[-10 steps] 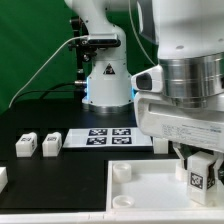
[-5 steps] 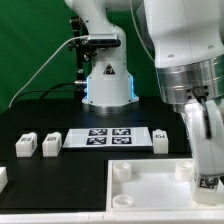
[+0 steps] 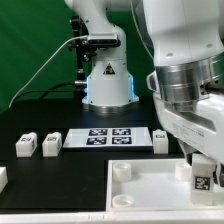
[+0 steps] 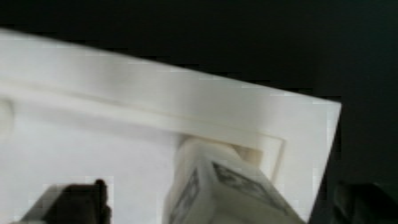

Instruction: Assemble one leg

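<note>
Hand (image 3: pixel 201 168) was opening around the leg (image 3: pixel 200 181), tag facing the exterior camera. The leg stood in the big white slab (image 3: pixel 150 200), in the corner socket (image 3: pixel 183 170) on the exterior view's right. In the wrist view the leg looked tilted in the slab's corner, with one dark finger (image 4: pixel 71 200) off to its side. Back on the black tabletop (image 3: pixel 60 190), the marker board (image 3: pixel 110 138) lay flat, and a spare block (image 3: pixel 160 140) stood at its end on the exterior view's right.

The marker board (image 3: pixel 108 139) lies flat on the black table (image 3: pixel 60 178).
</note>
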